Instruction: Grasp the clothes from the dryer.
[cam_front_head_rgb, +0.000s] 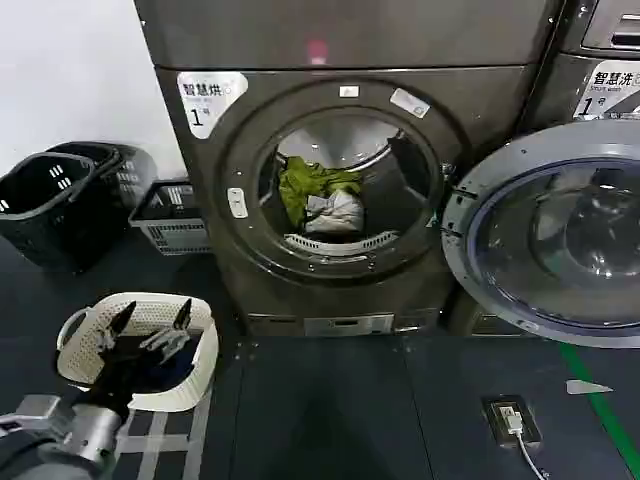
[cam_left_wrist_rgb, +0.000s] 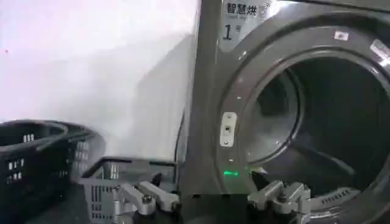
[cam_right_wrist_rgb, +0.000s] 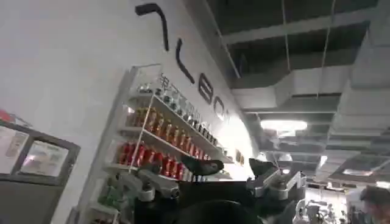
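Hovering low over the white basket (cam_front_head_rgb: 75, 345), the left tool (cam_front_head_rgb: 152, 318) points toward the dryer (cam_front_head_rgb: 340, 180), fingers apart; green and white clothes (cam_front_head_rgb: 320, 195) lie inside the drum.

The right tool (cam_right_wrist_rgb: 226, 167), also spread, aims at shelves (cam_right_wrist_rgb: 158, 143).

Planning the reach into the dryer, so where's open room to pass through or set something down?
The dryer porthole is open; its upper half is free above the clothes piled low. Dark floor between the white basket and the floor socket is bare. Crowded: black baskets left, open door right.
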